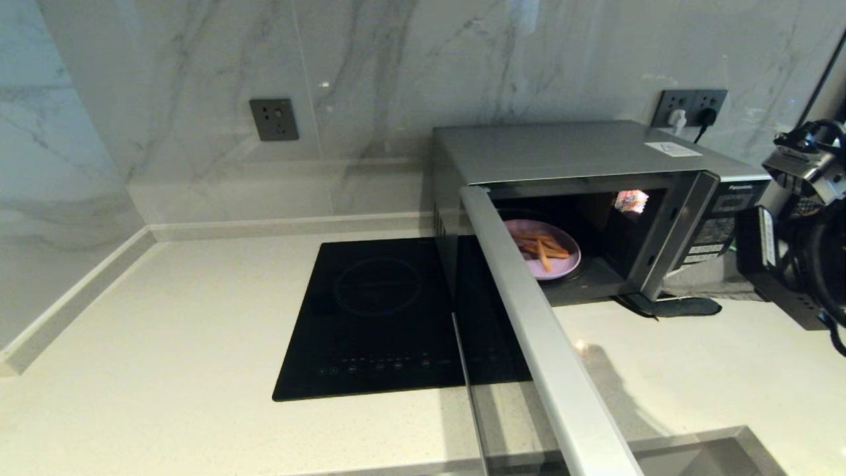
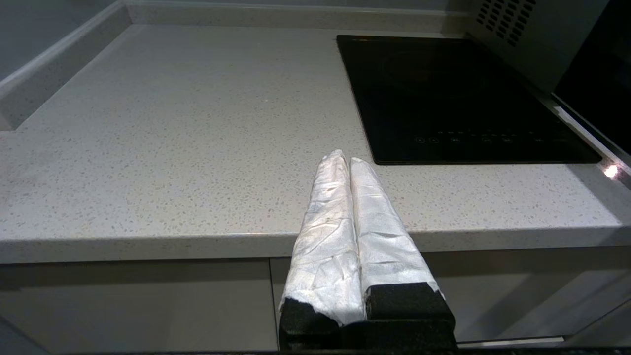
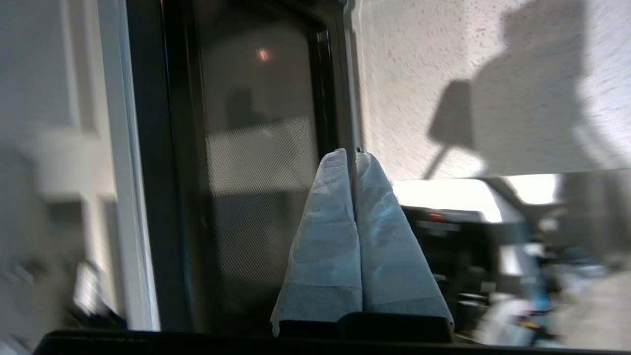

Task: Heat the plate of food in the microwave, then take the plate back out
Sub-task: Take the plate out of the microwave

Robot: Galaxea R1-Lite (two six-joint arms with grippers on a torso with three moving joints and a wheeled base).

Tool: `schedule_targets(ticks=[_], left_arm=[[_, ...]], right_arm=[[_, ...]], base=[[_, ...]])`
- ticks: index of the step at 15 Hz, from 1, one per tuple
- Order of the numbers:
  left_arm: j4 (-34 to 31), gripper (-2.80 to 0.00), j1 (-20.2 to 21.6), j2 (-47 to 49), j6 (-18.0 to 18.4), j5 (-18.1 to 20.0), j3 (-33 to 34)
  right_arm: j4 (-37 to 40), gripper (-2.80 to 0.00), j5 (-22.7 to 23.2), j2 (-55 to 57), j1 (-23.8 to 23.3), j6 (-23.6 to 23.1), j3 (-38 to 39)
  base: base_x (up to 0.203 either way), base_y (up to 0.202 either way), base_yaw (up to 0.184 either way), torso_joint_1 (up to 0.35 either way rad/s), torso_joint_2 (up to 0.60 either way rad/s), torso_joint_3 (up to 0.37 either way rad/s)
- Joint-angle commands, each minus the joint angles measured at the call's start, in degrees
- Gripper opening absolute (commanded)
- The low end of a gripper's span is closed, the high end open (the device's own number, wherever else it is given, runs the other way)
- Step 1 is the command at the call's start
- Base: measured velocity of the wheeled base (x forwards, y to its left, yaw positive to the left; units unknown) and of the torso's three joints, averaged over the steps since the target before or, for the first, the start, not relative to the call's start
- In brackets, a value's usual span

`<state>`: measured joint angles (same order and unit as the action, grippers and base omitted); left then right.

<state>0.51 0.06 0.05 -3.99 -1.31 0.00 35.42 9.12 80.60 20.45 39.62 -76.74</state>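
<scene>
Swung wide toward the camera, the dark glass door (image 1: 529, 330) of the boxy silver microwave (image 1: 568, 158) stands open; the pale lilac plate of food (image 1: 543, 251) sits inside. Right gripper (image 3: 355, 153) beside the door and parked left gripper (image 2: 347, 160) are both pressed closed, empty.

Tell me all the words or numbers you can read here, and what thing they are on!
"Panasonic": on the top of the button panel of the microwave, small but readable.
Button labels on the microwave's button panel: too small to read.
White sticker on the microwave's top: too blurred to read.
Touch symbols along the front edge of the black hob: icons only, too small to tell.
</scene>
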Motion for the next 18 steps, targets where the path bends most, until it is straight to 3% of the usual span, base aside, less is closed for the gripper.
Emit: schedule_targets(ticks=[1, 6, 9, 10, 12, 18], left_arm=[[0.02, -2.80, 0.03, 0.04, -0.06, -0.01, 0.00], [0.02, -2.80, 0.03, 0.04, -0.06, -0.01, 0.00], [0.02, -2.80, 0.03, 0.04, -0.06, -0.01, 0.00], [0.02, -2.80, 0.03, 0.04, -0.06, -0.01, 0.00], [0.02, -2.80, 0.03, 0.04, -0.06, -0.01, 0.00], [0.02, -2.80, 0.03, 0.04, -0.06, -0.01, 0.00]], right_arm=[[-3.71, -2.80, -0.70, 4.53, -0.36, 9.79, 0.90], [-13.09, -2.80, -1.27, 9.08, -2.63, 10.41, 1.72], [-15.06, -2.80, -5.27, 12.29, -3.31, 9.76, 3.96], [-16.30, 0.00, -7.77, 12.94, -3.66, 7.54, 4.69], [-20.15, 0.00, -11.88, 13.60, -5.83, 6.50, 5.42], [-20.34, 0.00, -9.58, 19.59, -8.83, 6.97, 3.11]], base=[[0.000, 0.000, 0.000, 0.000, 0.00, 0.000], [0.000, 0.000, 0.000, 0.000, 0.00, 0.000], [0.000, 0.000, 0.000, 0.000, 0.00, 0.000], [0.000, 0.000, 0.000, 0.000, 0.00, 0.000], [0.000, 0.000, 0.000, 0.001, 0.00, 0.018], [0.000, 0.000, 0.000, 0.000, 0.00, 0.000]])
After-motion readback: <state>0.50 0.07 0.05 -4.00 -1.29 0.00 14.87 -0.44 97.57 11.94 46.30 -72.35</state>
